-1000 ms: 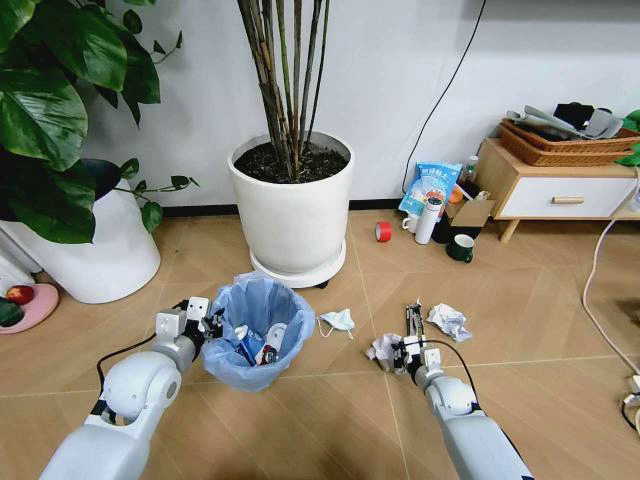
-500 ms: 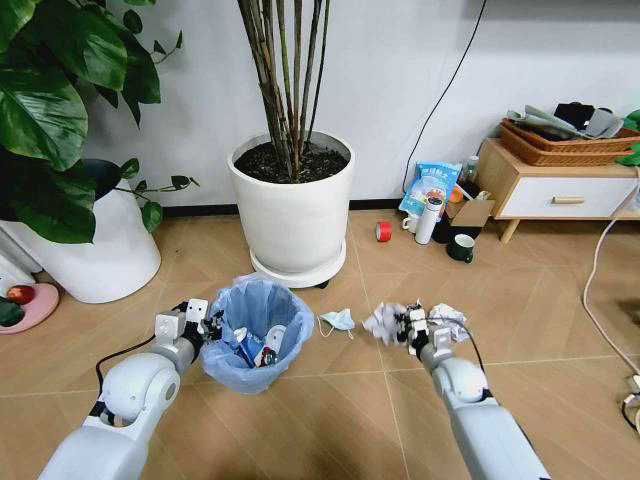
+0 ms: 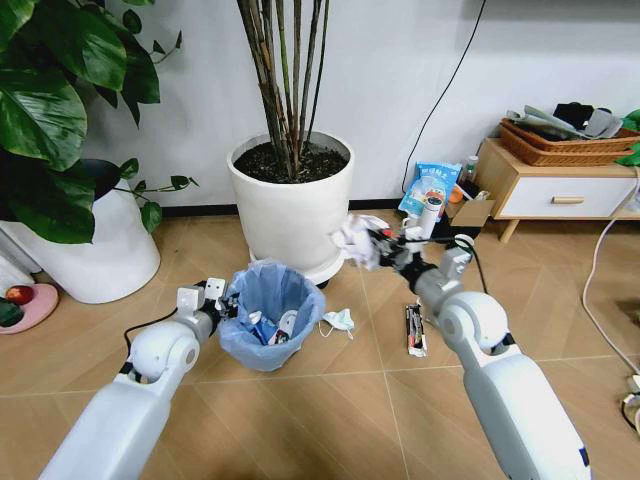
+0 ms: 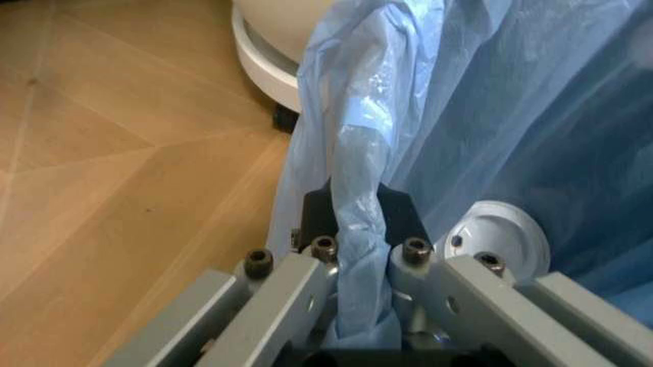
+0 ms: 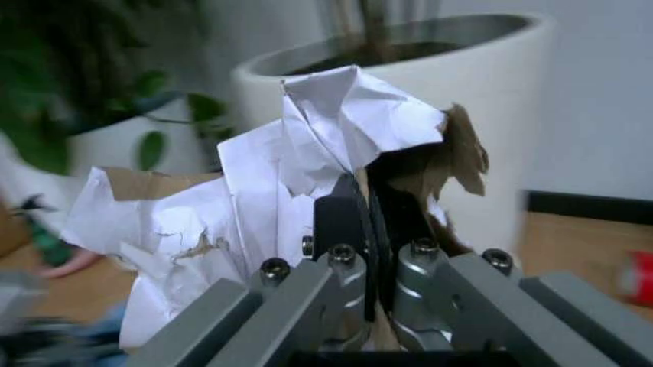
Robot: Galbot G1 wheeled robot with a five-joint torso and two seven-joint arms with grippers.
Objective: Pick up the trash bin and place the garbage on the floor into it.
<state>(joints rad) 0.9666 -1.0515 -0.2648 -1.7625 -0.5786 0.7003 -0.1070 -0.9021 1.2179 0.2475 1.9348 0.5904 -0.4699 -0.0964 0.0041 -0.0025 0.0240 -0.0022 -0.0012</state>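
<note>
We see a white plant pot (image 3: 291, 205) beside the wall, a wooden cabinet (image 3: 556, 190) bearing a wicker basket (image 3: 566, 145), and a dark mug (image 3: 461, 248) on the floor (image 3: 330, 400)

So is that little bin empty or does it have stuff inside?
Partly filled: the trash bin holds several pieces of litter inside its blue liner.

Thin, crinkly light-blue plastic is lining the trash bin (image 3: 263, 322), catching a soft sheen where it folds. The left claw (image 4: 355, 229), of matt grey metal with dark screws and black pads, is pinching that film at the rim. The right claw (image 5: 369, 222), of the same brushed metal, is gripping crumpled white paper (image 5: 255, 199), matt and creased, with torn brown backing. The floor (image 3: 330, 400) is showing smooth, satin wood-look planks. The white plant pot (image 3: 292, 215) is looking matt.
</note>
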